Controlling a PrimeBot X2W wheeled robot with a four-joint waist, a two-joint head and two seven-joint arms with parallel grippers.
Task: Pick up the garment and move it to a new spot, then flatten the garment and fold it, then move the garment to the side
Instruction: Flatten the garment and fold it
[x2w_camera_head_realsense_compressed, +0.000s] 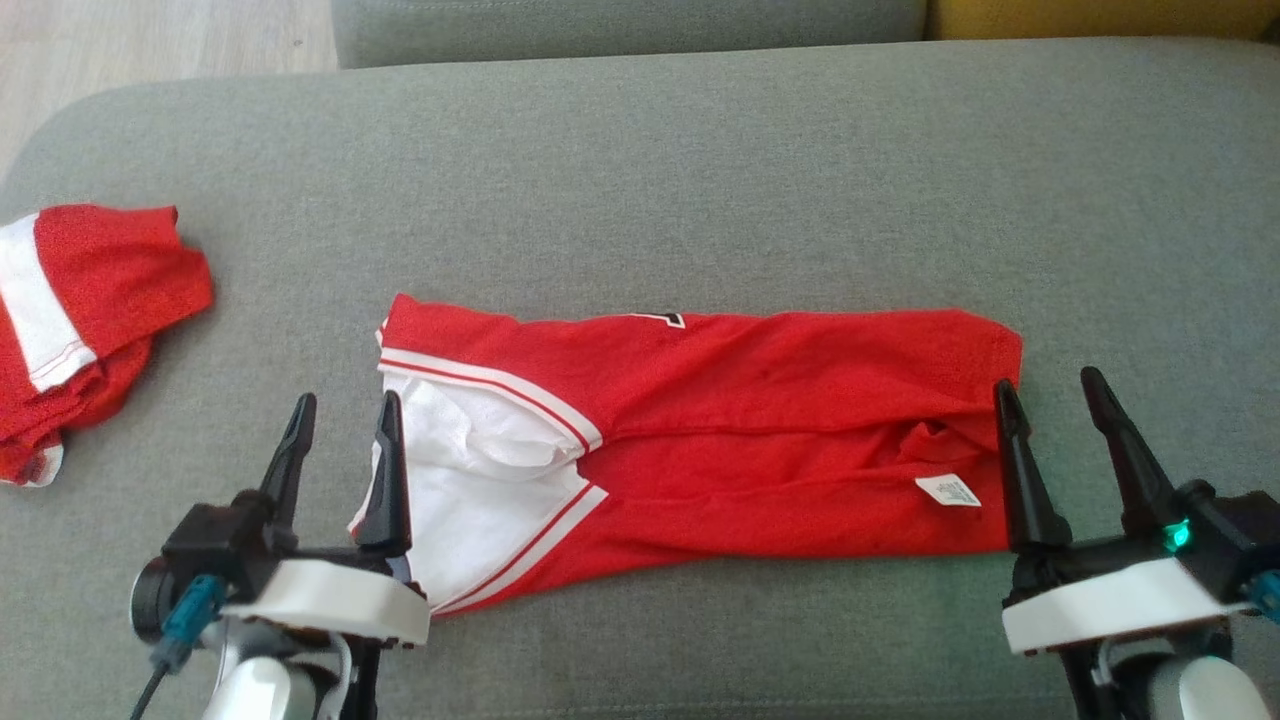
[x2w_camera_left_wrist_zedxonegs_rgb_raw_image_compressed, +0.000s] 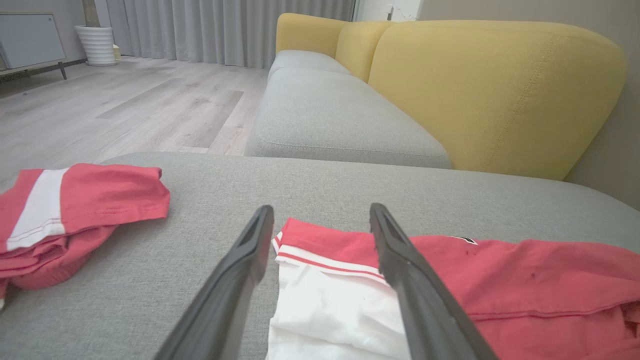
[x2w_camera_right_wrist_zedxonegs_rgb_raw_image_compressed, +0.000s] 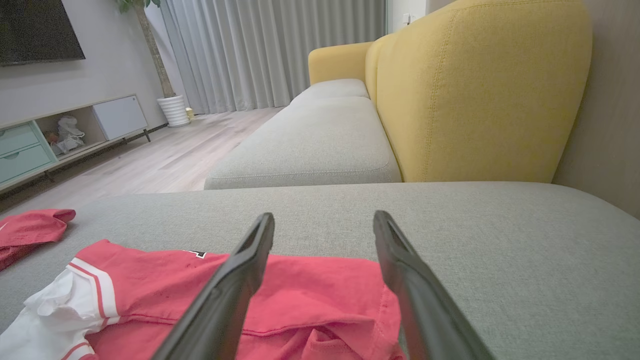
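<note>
Left gripper (x2w_camera_head_realsense_compressed: 347, 400) stands at the lower left of the head view, fingers spread wide and pinching nothing, its inner finger over the white end of the garment (x2w_camera_head_realsense_compressed: 750, 430). Further left, at the frame's edge, lies a second red and white bundle (x2w_camera_head_realsense_compressed: 90, 300), well apart. The garment stretches across the middle of the frame on the grey cushion (x2w_camera_head_realsense_compressed: 700, 180) as a long band, seemingly folded once lengthwise. Its left end is a rumpled white panel (x2w_camera_head_realsense_compressed: 470, 490) edged in red and white stripes. The rest is red, with a crease running along it and a small white label (x2w_camera_head_realsense_compressed: 948, 490) near the bunched right end. At the lower right, the right gripper (x2w_camera_head_realsense_compressed: 1047, 380) is equally spread and empty, its inner finger at the garment's right edge. The next fold probably calls for each gripper to take both layers at its end, low on the cushion, and lift evenly so the band does not slump or twist.
</note>
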